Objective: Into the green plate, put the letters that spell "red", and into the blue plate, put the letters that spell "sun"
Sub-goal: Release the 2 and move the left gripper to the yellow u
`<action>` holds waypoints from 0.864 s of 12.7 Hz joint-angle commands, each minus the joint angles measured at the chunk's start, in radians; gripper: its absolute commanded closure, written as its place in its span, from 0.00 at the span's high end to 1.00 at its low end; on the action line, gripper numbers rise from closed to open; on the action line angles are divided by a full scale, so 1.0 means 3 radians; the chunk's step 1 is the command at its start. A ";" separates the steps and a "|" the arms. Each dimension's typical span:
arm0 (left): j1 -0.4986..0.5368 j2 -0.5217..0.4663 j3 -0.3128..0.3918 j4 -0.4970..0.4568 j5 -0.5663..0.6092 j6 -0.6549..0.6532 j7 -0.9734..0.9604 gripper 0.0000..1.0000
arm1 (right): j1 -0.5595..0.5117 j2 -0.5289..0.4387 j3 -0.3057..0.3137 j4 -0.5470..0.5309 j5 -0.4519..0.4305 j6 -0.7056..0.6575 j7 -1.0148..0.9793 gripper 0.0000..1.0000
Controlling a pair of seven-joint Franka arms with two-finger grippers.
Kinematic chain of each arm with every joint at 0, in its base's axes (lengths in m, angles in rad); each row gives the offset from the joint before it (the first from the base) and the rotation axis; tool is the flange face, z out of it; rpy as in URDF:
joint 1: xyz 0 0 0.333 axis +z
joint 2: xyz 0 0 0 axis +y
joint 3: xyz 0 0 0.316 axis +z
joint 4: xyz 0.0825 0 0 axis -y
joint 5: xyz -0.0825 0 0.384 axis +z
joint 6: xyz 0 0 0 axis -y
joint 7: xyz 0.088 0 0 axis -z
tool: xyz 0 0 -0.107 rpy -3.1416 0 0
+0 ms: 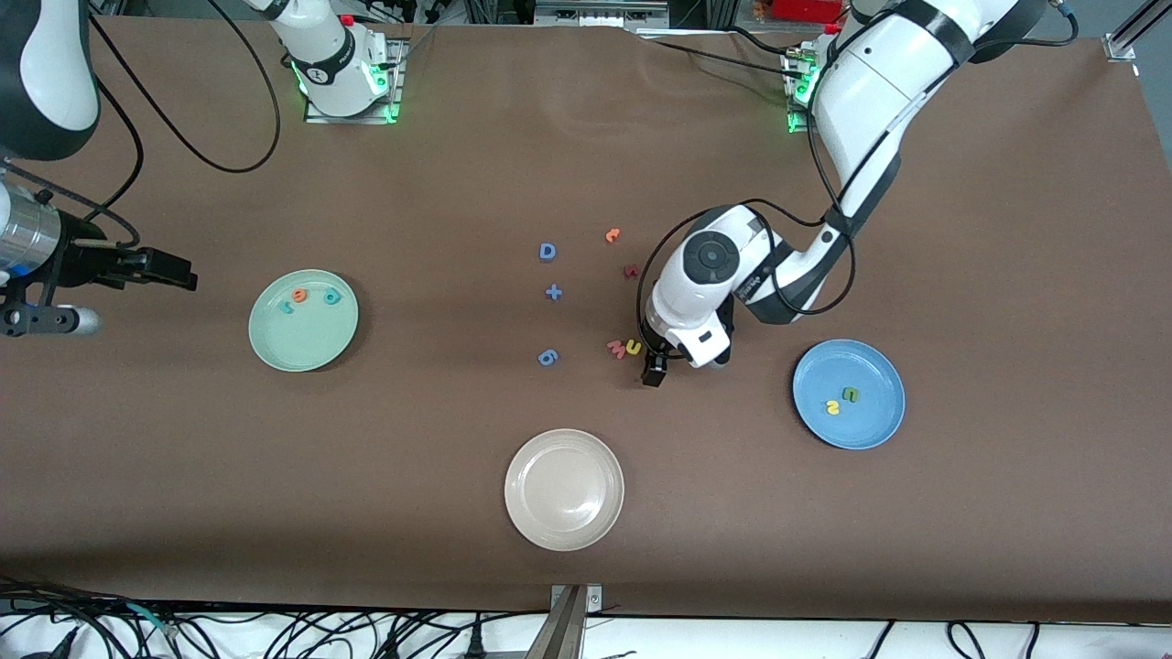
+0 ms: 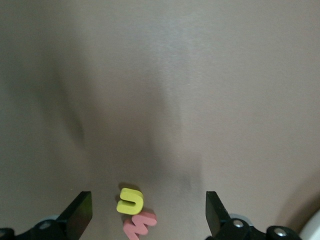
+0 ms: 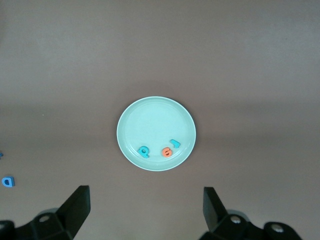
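We see the green plate (image 1: pixel 303 320) toward the right arm's end of the bench (image 1: pixel 1007 229), carrying the teal r (image 1: pixel 287 307), the orange e (image 1: pixel 300 296) and the teal d (image 1: pixel 332 297); in the right wrist view these three letters lie together near the plate's rim. The blue plate (image 1: pixel 849 394), toward the left arm's end, holds the yellow s (image 1: pixel 832 407) and the green arch letter (image 1: pixel 851 394), just beside each other. The yellow arch letter (image 1: pixel 633 347) lies on the bare bench touching the pink W (image 1: pixel 617 348). The left tool (image 1: pixel 652 366) is low over the bench just beside this pair, jaws wide and holding nothing; in its wrist view both letters sit between its fingers (image 2: pixel 80 212). The right tool (image 1: pixel 169 270) waits up in the air, toward its own end of the bench from the green plate, likewise wide and holding nothing. We note also a blue D (image 1: pixel 548 252), a blue plus (image 1: pixel 553 293), a blue 6 (image 1: pixel 548 358), a lone orange letter (image 1: pixel 613 235), a dark red letter (image 1: pixel 630 271) and a cream plate (image 1: pixel 564 490), the thing nearest the front camera.
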 commanded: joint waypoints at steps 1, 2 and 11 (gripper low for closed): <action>-0.0096 -0.0025 0.0041 -0.0085 0.0223 0.0038 -0.0418 0.99 | 0.0224 -0.0191 -0.0187 -0.0225 -0.0057 0.0117 -0.0013 1.00; -0.0157 -0.0010 0.0072 -0.0080 0.0223 0.0033 -0.0455 0.99 | 0.0230 -0.0181 -0.0204 -0.0225 -0.0047 0.0117 -0.0023 1.00; -0.0562 0.0103 0.0399 0.0042 0.0203 0.0033 -0.0583 0.98 | 0.0225 -0.0140 -0.0209 -0.0225 -0.0032 0.0117 -0.0029 1.00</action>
